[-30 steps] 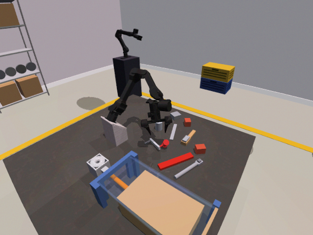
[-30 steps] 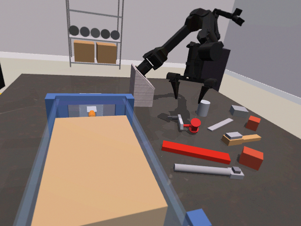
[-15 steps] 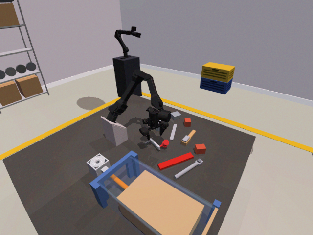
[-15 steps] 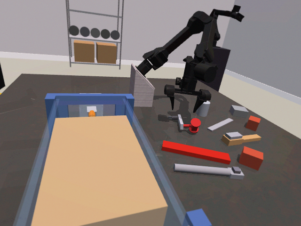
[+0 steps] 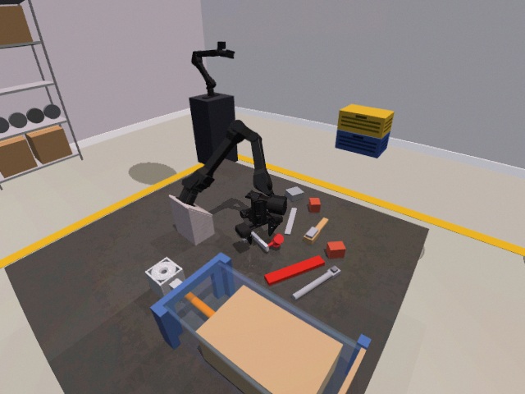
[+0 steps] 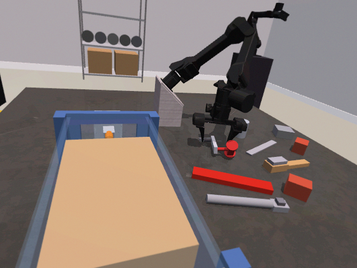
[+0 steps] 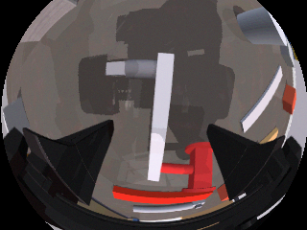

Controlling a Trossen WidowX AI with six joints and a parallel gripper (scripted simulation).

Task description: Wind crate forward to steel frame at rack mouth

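The winch handle [image 5: 259,241] [image 6: 214,144] [image 7: 162,105] lies on the bench, a pale bar with a grey key shaft at one end and a red spool-shaped knob [image 5: 277,240] [image 6: 231,148] [image 7: 200,165] at the other. My gripper [image 5: 260,235] [image 6: 216,140] [image 7: 162,126] is open and empty, pointing down, its fingers low on either side of the bar. The winch [image 5: 164,271] is white, with a round hole on top. An orange strap [image 5: 198,303] [image 6: 109,134] runs to the tan crate [image 5: 271,335] [image 6: 112,184], which sits flat behind clear panels, a gap from the blue frame [image 5: 190,281] [image 6: 106,115].
A red bar [image 5: 294,270] [image 6: 232,180] [image 7: 163,195] and a grey rod tool [image 5: 316,283] [image 6: 242,201] lie between handle and cubby side. Right are a pale strip [image 5: 290,220] [image 6: 260,147], an orange-handled tool [image 5: 321,226] [image 6: 298,163] and red blocks. A grey cylinder [image 6: 245,129] [image 7: 261,26] stands behind the gripper.
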